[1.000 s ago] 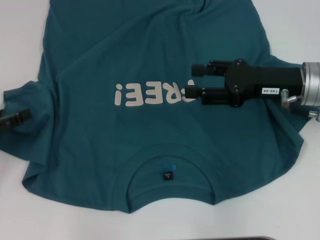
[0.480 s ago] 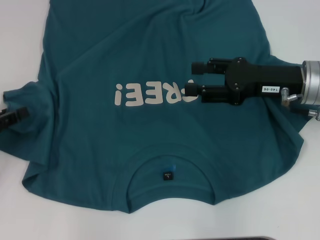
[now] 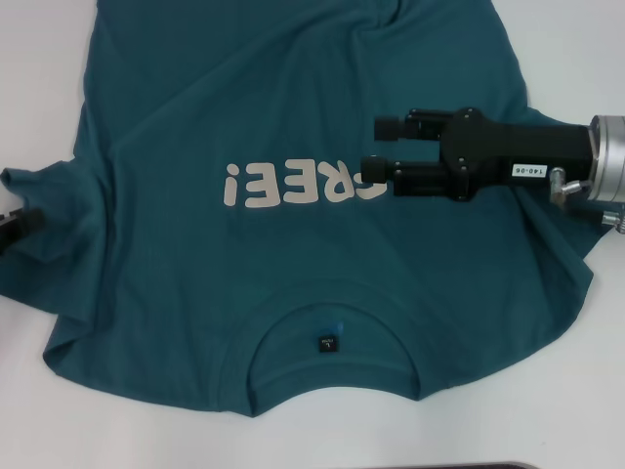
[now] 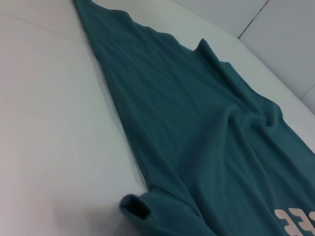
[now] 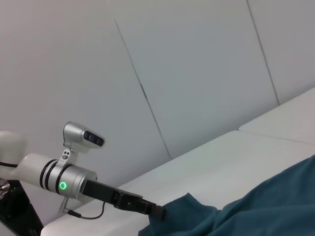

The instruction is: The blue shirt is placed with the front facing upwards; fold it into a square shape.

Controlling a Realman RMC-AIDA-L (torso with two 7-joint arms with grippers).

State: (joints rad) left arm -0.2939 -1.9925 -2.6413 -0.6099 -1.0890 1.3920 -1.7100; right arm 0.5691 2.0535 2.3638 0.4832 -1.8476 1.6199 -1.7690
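Shirt [image 3: 293, 254] lies front up, collar toward robot.

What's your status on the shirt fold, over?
Right gripper open, hovering over the chest lettering. Left gripper at the left sleeve edge, grip unclear. The blue shirt front up, spread flat, unfolded. Nothing in the way.
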